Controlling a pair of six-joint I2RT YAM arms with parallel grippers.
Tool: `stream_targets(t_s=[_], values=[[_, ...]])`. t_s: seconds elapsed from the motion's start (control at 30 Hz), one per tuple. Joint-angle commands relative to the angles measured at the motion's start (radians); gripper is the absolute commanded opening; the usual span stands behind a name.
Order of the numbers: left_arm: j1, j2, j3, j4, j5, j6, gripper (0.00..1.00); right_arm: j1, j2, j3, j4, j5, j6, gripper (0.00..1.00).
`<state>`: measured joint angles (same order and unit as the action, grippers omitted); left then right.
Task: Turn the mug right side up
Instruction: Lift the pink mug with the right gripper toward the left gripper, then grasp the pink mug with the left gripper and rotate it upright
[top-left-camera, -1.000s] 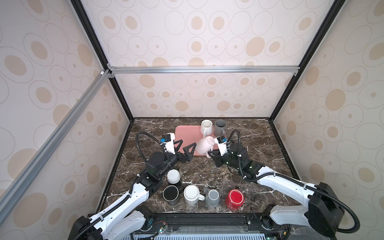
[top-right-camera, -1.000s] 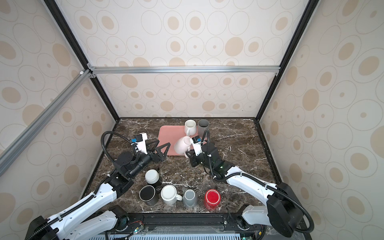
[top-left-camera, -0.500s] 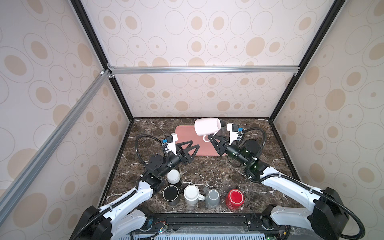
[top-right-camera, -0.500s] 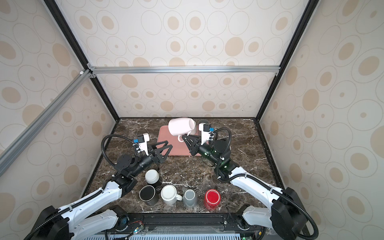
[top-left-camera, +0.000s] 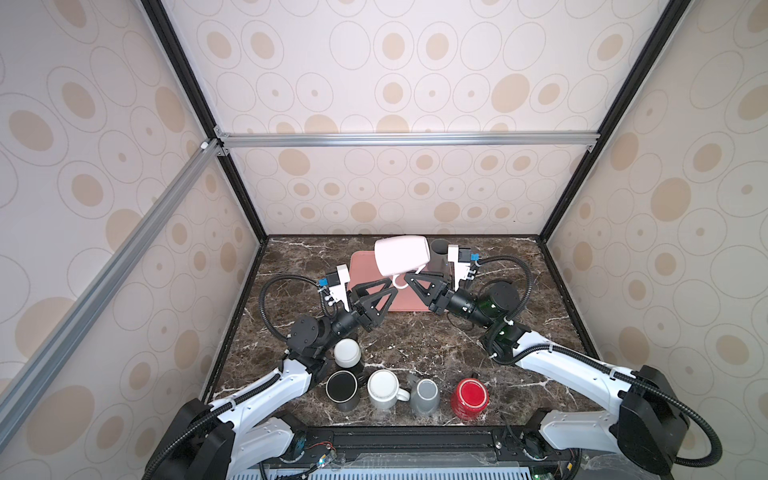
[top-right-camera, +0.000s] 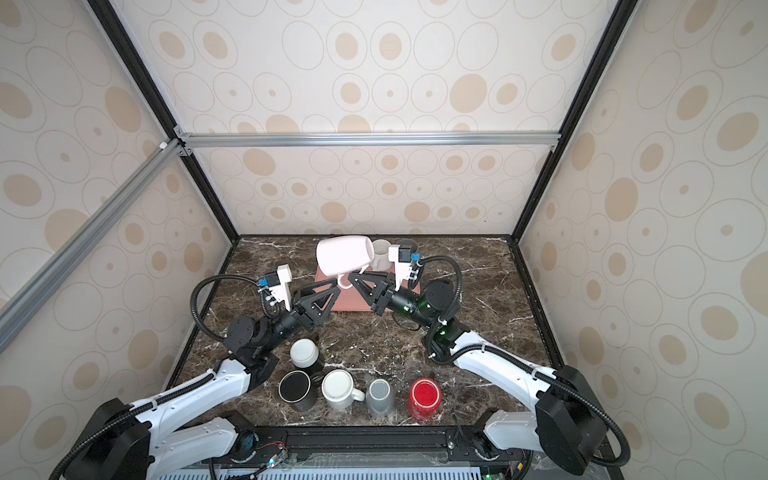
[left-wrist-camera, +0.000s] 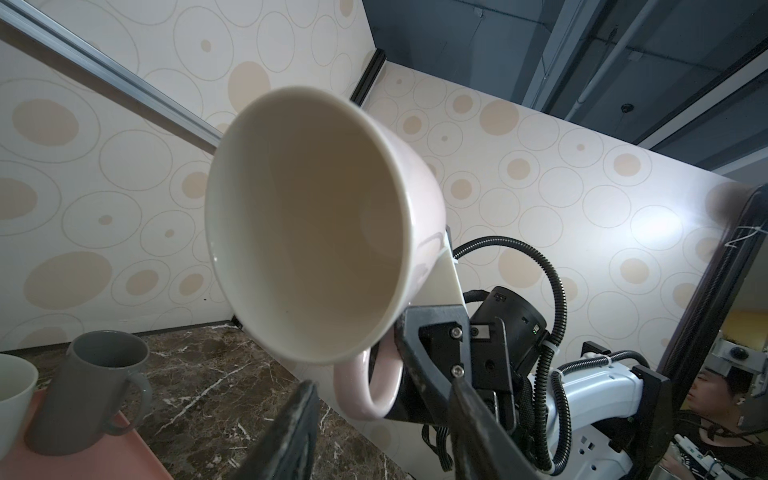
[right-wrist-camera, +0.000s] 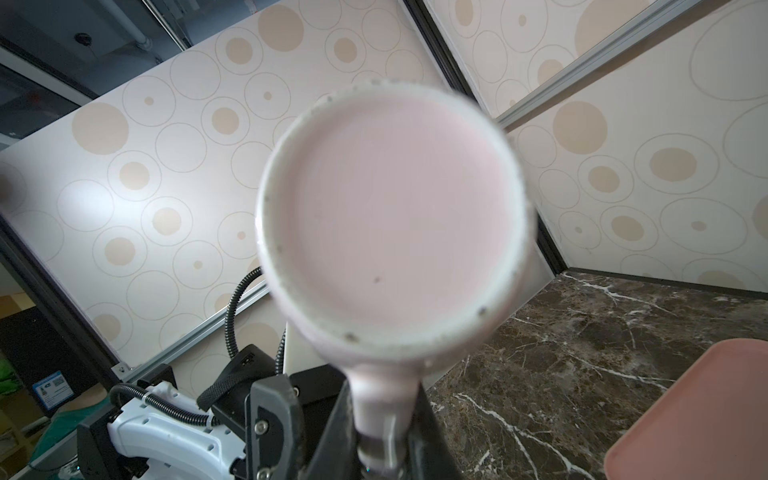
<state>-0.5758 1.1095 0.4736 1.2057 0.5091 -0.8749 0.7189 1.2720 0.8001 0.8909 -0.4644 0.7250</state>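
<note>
Right gripper (top-left-camera: 409, 277): clamped on the handle of the pink mug (top-left-camera: 401, 255).
Left gripper (top-left-camera: 388, 287): jaws apart, tips just beside that handle.
Mug place: in the air over the pink tray (top-left-camera: 363, 270).
Mug pose: on its side, mouth toward the left arm.

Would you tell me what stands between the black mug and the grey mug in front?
A white mug, handle pointing at the grey mug, separates it from the black mug; both top views show this.
</note>
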Motion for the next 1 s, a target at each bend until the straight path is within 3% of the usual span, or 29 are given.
stream_targets(t_s=[0.0,0.37,0.6,0.73,0.97], values=[[0.004,0.008,0.022,0.091,0.025,-0.042,0.47,0.016,-0.008,0.052,0.132,-0.023,0.014,0.00],[0.002,0.018,0.033,0.123,0.035,-0.075,0.38,0.030,0.040,0.059,0.136,-0.028,0.025,0.00],[0.003,0.023,0.033,0.120,0.030,-0.084,0.17,0.036,0.054,0.067,0.125,-0.031,0.025,0.00],[0.003,0.017,0.051,0.065,0.021,-0.071,0.00,0.036,0.052,0.065,0.106,-0.022,0.016,0.00],[0.005,-0.050,0.108,-0.198,-0.075,0.063,0.00,0.036,-0.031,0.008,-0.020,0.089,-0.062,0.43]])
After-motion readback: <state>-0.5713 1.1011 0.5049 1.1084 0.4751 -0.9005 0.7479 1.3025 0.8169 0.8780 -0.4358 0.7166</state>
